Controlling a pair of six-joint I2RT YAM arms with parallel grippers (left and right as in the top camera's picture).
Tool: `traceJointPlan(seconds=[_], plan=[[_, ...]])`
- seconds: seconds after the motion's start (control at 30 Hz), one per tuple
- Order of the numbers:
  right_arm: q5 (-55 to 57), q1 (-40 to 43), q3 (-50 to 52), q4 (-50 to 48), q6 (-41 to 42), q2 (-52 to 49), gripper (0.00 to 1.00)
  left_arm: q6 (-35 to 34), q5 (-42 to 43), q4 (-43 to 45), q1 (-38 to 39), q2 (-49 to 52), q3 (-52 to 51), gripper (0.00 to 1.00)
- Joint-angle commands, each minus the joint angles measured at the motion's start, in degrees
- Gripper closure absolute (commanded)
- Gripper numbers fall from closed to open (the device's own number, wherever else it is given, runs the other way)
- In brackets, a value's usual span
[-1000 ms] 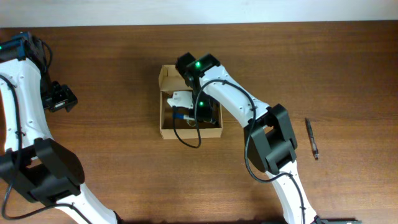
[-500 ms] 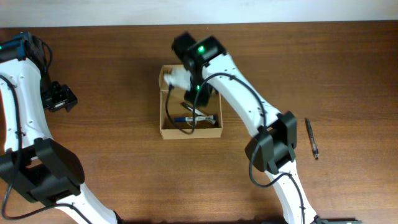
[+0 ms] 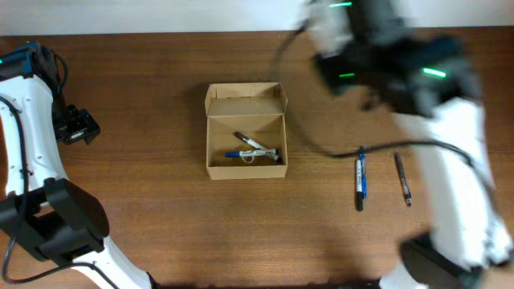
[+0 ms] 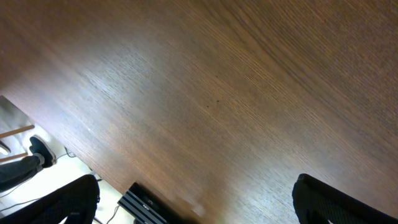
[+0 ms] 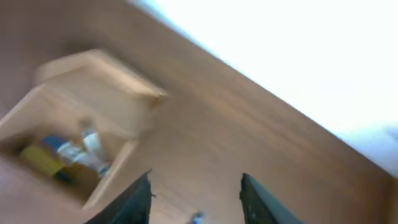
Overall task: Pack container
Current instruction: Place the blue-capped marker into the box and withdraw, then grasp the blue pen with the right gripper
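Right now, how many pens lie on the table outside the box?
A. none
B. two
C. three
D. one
C: a blue pen and a dark pen lie side by side on the table, to the right of the box in the overhead view, and a third pen lies further right.

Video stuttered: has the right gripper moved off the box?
Yes. The right gripper was over the box; now it is clear of it, swung toward the right.
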State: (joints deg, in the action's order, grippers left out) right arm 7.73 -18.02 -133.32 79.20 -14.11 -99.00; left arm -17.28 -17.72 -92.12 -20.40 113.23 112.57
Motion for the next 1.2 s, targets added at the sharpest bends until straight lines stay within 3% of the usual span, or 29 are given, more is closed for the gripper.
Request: traceJointPlan(seconds=[0.0, 0.07, 0.2, 0.47, 0.67, 1.17], plan=[[1.3, 9.1, 13.2, -2.1, 10.2, 3.0, 0.52, 0.7, 0.2, 0.0, -0.4, 0.4, -0.1, 0.0], [-1.4, 14.4, 19.5, -0.3, 14.3, 2.9, 0.49, 0.7, 0.2, 0.0, -0.4, 0.4, -0.1, 0.0], [-13.6, 20.4, 34.3, -1.8, 15.3, 0.8, 0.53, 0.7, 0.2, 0.0, -0.4, 0.4, -0.1, 0.0], [-13.6, 17.9, 54.6, -12.2, 19.1, 0.5, 0.53, 0.7, 0.2, 0.0, -0.4, 0.4, -0.1, 0.0], [-13.6, 16.1, 62.8, -17.7, 19.1, 0.5, 0.53, 0.7, 0.2, 0.0, -0.4, 0.4, -0.1, 0.0], [-13.6, 16.2, 71.2, -25.1, 20.7, 0.3, 0.56, 0.7, 0.2, 0.0, -0.4, 0.4, -0.1, 0.0]])
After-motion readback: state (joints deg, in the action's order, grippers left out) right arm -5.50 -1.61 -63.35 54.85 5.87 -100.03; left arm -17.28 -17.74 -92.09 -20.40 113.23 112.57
